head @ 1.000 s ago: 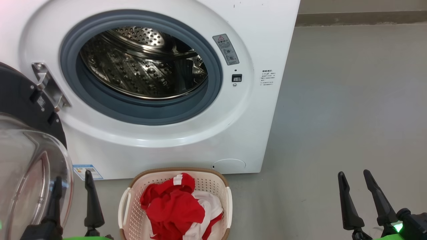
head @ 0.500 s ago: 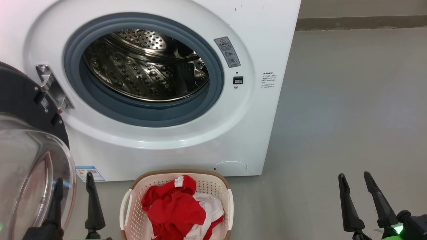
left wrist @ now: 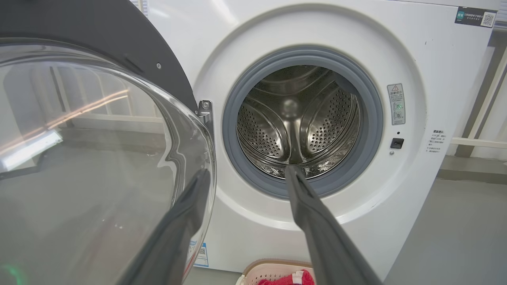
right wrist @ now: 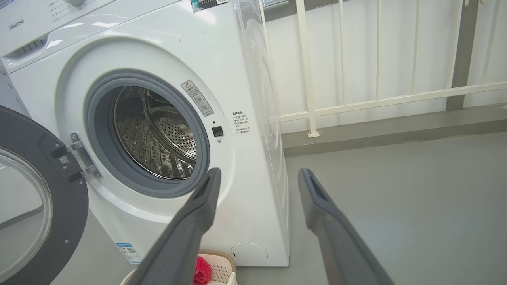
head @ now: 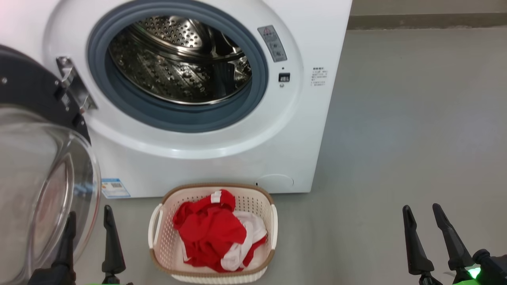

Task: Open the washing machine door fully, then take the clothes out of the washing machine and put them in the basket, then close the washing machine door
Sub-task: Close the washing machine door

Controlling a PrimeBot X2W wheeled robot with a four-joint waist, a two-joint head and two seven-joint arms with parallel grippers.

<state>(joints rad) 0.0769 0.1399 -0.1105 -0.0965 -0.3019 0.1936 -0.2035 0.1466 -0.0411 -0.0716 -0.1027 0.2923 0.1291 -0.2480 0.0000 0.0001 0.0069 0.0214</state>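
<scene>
Both grippers hang empty. The left gripper [head: 89, 211], at the lower left of the head view, has its two dark fingers spread wide, and so does the right gripper [head: 420, 208] at the lower right, over bare grey floor [head: 396, 138].

Between them, at the bottom centre, the basket [head: 217, 185] sits on the floor with the red and white clothes [head: 210, 229] heaped inside it. That step looks done.

The washing machine door [head: 27, 87] fills the left edge of the frame. It is swung wide on its hinge, and its clear glass bowl bulges just beside the left gripper's outer finger. I can't tell whether the two touch.

Behind the basket stands the washing machine [head: 222, 158]. Its grey rubber ring [head: 182, 118] frames a steel drum [left wrist: 293, 122] that shows nothing but perforated metal in the left wrist view, so as far as I can see no garment is left inside.

To my eye, opening and unloading are finished. Only closing the door is left, and the left arm is nearest to it.
</scene>
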